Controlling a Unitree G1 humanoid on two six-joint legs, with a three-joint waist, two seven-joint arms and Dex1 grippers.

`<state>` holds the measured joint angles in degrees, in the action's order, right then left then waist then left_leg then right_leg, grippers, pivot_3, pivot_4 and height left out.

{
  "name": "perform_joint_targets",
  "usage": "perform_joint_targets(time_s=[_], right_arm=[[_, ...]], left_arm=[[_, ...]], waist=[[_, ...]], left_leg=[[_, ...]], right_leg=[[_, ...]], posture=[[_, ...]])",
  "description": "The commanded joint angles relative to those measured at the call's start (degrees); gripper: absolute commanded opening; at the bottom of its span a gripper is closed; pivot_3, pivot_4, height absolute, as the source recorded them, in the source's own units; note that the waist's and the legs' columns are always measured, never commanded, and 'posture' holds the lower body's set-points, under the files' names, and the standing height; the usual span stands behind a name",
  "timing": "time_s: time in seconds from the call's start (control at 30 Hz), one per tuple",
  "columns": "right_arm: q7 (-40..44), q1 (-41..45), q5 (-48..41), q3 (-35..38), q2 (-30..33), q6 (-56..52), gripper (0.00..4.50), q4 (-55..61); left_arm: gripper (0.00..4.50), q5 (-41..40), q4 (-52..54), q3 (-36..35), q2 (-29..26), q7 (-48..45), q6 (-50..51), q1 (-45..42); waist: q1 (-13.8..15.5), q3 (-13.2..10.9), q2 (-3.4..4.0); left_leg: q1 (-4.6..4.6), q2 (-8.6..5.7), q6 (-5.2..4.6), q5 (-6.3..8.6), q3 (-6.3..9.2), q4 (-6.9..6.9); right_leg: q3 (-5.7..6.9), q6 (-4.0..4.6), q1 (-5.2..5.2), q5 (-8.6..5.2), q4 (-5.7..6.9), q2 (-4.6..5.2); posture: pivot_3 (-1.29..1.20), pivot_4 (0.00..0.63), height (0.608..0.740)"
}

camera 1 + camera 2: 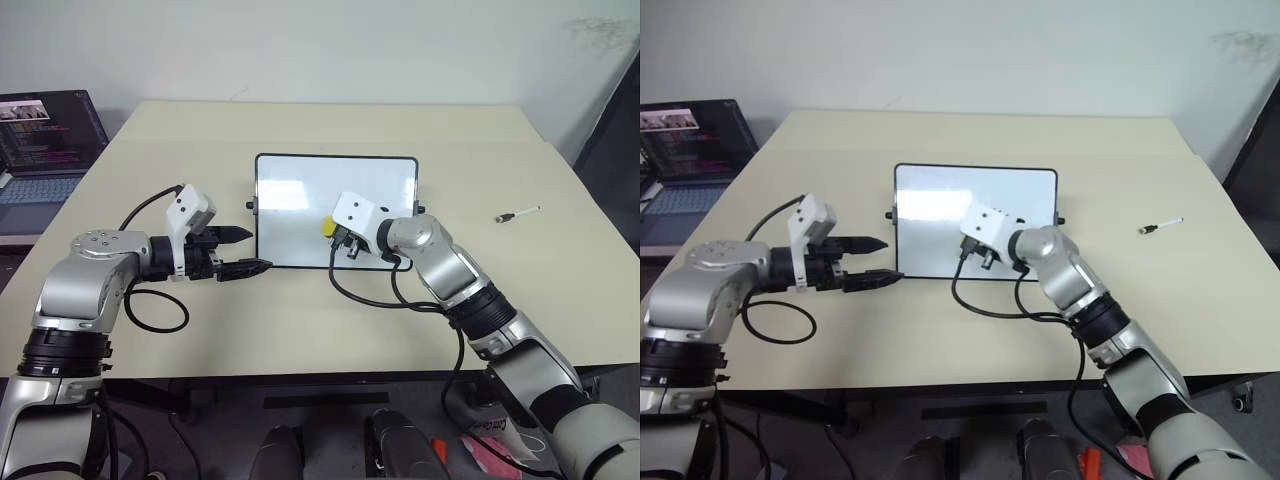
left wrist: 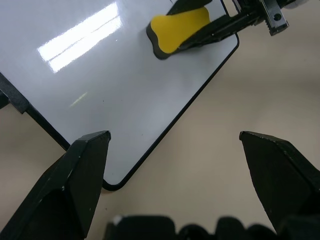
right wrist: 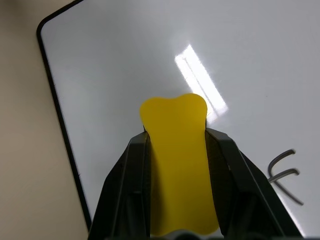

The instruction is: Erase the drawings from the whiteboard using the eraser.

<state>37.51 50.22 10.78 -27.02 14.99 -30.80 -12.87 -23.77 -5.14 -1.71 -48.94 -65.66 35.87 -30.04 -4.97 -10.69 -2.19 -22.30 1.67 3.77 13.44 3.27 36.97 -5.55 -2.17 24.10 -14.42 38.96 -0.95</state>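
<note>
The whiteboard [image 1: 300,195], white with a thin black frame, stands upright in the middle of the table. My right gripper [image 1: 335,234] is shut on the yellow eraser [image 3: 173,120], holding it at the board's lower middle. In the right wrist view, a few thin dark strokes of the drawings [image 3: 284,172] show on the board beside the eraser. My left gripper [image 1: 258,250] stands open just off the board's lower left corner, with nothing between its fingers [image 2: 85,175]. The left wrist view looks across that corner to the eraser [image 2: 177,27].
A thin white marker pen [image 1: 518,214] lies on the beige table [image 1: 300,320] to the right of the board. A laptop [image 1: 45,140] with a lit screen stands off the table's far left. Black cables trail from both wrists onto the table.
</note>
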Motion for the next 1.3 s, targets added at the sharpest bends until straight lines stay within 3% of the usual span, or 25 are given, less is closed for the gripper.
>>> perform_joint_targets(time_s=[0.03,0.43,0.8,1.07,1.17,1.3], right_arm=[[-0.5,0.5,2.0,0.1,0.4,-1.7,1.20,-1.9],[-9.2,11.0,0.9,7.4,-3.9,5.0,1.19,-10.9],[-4.6,5.7,2.2,4.8,-3.7,3.0,1.19,-4.9],[0.7,2.1,-3.7,8.8,-1.5,-10.9,1.19,20.1],[2.4,-3.4,-7.4,10.8,0.2,-18.7,1.19,32.4],[-0.3,-13.8,-10.4,15.3,0.7,-19.6,1.19,40.3]], left_arm=[[4.50,-0.3,1.5,-1.2,-0.9,0.0,-0.3,-0.3],[4.50,-0.4,1.7,-1.3,-0.7,0.1,-0.4,0.3],[4.50,-0.3,1.4,-1.1,-0.5,-0.1,-0.7,0.1],[4.50,-0.5,1.6,-1.4,-0.5,0.0,-0.5,0.5],[4.50,-0.6,1.7,-1.6,-0.4,0.2,-0.5,0.8],[4.50,-1.8,2.2,-2.7,0.7,0.9,-0.7,1.0]], waist=[[0.0,0.0,0.00],[0.0,0.0,0.02],[-0.1,0.0,0.02],[0.1,0.0,0.05],[0.2,0.0,0.02],[0.3,0.0,0.02]], left_leg=[[0.01,0.00,-0.03,-0.02,0.00,0.00],[-0.29,0.01,-0.03,-0.02,0.03,-0.13],[-0.56,0.01,-0.02,-0.01,0.02,-0.11],[-0.73,0.01,-0.02,-0.01,0.03,-0.17],[-0.75,0.01,-0.02,0.00,0.06,-0.30],[-0.76,0.00,0.00,0.01,0.09,-0.30]], right_leg=[[0.00,0.02,0.00,0.02,0.01,0.00],[0.05,-0.21,0.26,0.16,-0.08,0.00],[0.04,-0.22,0.56,0.16,-0.02,0.00],[0.05,-0.20,0.77,0.15,-0.02,0.00],[0.08,-0.15,0.83,0.11,-0.04,0.00],[0.12,-0.13,0.83,0.04,-0.03,0.02]], posture=[[0.00,0.150,0.740],[0.00,0.150,0.740],[0.00,0.150,0.740],[0.00,0.150,0.740],[0.00,0.150,0.740],[0.00,0.150,0.740]])
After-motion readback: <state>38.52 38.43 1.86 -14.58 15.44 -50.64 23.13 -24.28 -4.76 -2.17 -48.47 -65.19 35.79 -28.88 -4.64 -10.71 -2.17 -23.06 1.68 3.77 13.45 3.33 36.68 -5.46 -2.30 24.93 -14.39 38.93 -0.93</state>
